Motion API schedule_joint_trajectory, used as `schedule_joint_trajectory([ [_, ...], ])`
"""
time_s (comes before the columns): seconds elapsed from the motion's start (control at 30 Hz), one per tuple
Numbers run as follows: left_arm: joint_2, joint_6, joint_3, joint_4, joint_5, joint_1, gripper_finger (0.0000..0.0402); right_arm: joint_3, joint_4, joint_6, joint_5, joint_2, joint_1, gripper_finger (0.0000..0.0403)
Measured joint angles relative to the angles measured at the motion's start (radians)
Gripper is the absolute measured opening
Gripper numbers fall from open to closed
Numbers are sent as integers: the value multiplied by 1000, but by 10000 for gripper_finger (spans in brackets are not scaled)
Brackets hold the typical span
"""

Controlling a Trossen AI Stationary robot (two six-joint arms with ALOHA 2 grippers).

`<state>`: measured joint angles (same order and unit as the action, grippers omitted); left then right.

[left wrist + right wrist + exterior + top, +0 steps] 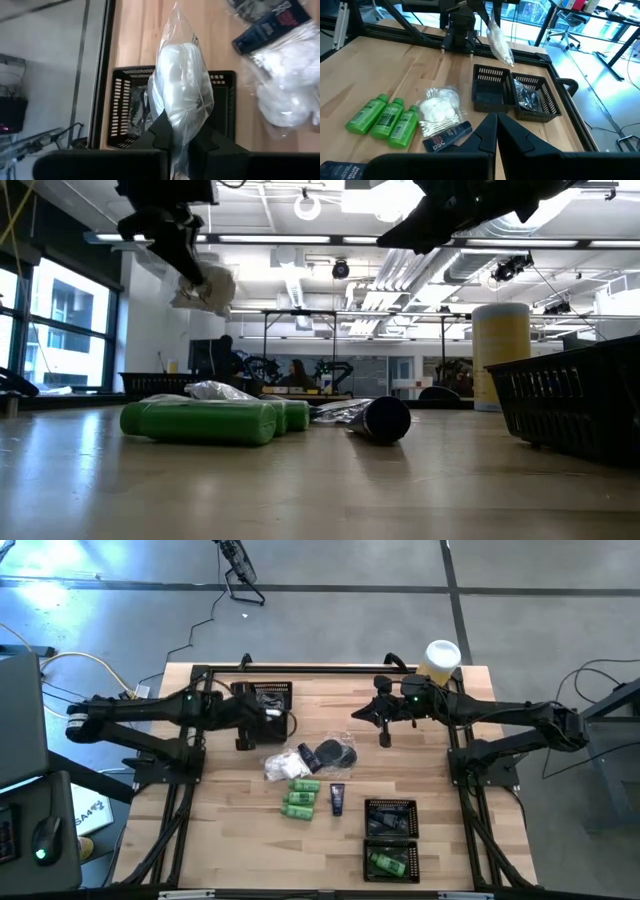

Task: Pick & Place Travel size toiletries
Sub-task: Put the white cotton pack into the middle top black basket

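Observation:
My left gripper (180, 134) is shut on a clear crinkly packet (181, 75) with white contents, above the black mesh tray (120, 100) at the table's far left. On the table's middle lie three green bottles (300, 798), another white packet (284, 765), a dark tube (337, 800) and round dark cases (335, 753). My right gripper (495, 124) is shut on nothing and hovers over the far right of the table (385, 738), clear of everything. My left gripper pinches one end of the packet (179, 127) between its two fingers. The fingers slant downward. The rest of the packet sticks out past the fingertips and hangs clear above the tray (499, 40).
Next to the tray under the packet sits a second mesh compartment (534, 100) with crinkly packets in it. Two more black trays (390, 835) stand at the near right, one holding a green bottle. A tall yellow cylinder (440, 660) stands at the far right.

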<state>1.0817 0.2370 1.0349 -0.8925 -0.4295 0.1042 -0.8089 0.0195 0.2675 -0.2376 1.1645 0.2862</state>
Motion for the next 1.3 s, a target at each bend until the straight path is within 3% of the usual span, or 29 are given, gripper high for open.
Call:
schedule_joint_trajectory([
  [0.23, 0, 29, -86, 70, 47, 80, 21, 0, 0, 18, 0, 0, 18, 4],
  [0.47, 0, 47, -239, 202, 101, 86, 21, 0, 0, 18, 0, 0, 18, 4],
  [0.73, 0, 98, -402, 396, 54, 86, 21, 0, 0, 18, 0, 0, 18, 4],
  [1.1, 0, 133, -424, 445, 52, 86, 26, 0, 0, 18, -1, 0, 17, 4],
  [1.3, 0, 127, -424, 445, 52, 86, 75, 0, 0, 18, -1, 0, 17, 4],
])
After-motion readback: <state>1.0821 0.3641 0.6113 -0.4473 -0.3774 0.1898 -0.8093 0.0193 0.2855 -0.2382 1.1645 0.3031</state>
